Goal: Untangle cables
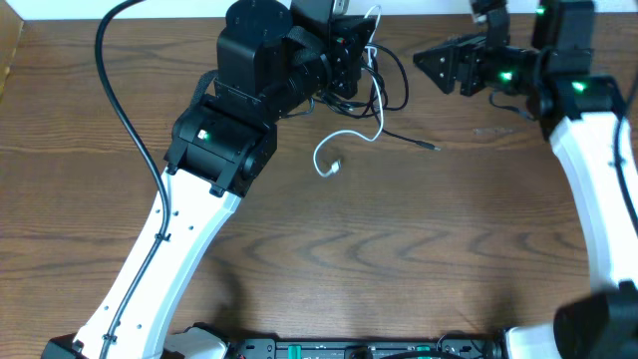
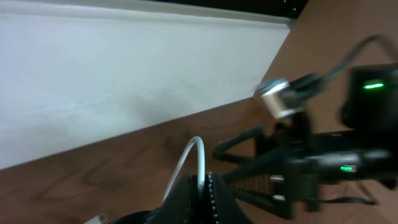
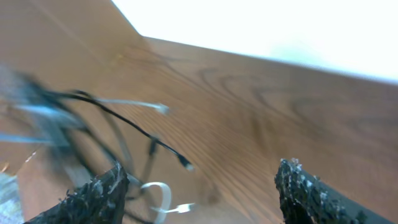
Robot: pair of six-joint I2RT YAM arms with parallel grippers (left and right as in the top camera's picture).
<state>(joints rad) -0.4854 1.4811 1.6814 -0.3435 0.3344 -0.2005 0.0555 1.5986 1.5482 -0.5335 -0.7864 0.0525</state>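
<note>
Cords hang bunched at the left gripper point(image 1: 351, 52), whose fingers point(image 2: 198, 194) are pressed together on the white cord point(image 1: 349, 135) — in the left wrist view a white loop arches up out of the pinch. Below those fingers the white cord drops as a thin line toward the arm's base end of the table point(image 1: 419, 259), then hooks back into a small open curl, with its pale plug lying at the curl's tip. The black cord point(image 1: 409, 140) loops loosely just beside the same fingers (whether they pinch it too I cannot tell). Its free tail runs out nearly straight over the wood, the small plug pointing toward the right arm's side. The right gripper point(image 1: 429, 66) faces the tangle from near by — fingers point(image 3: 99, 196) spread wide, touching neither cord.
</note>
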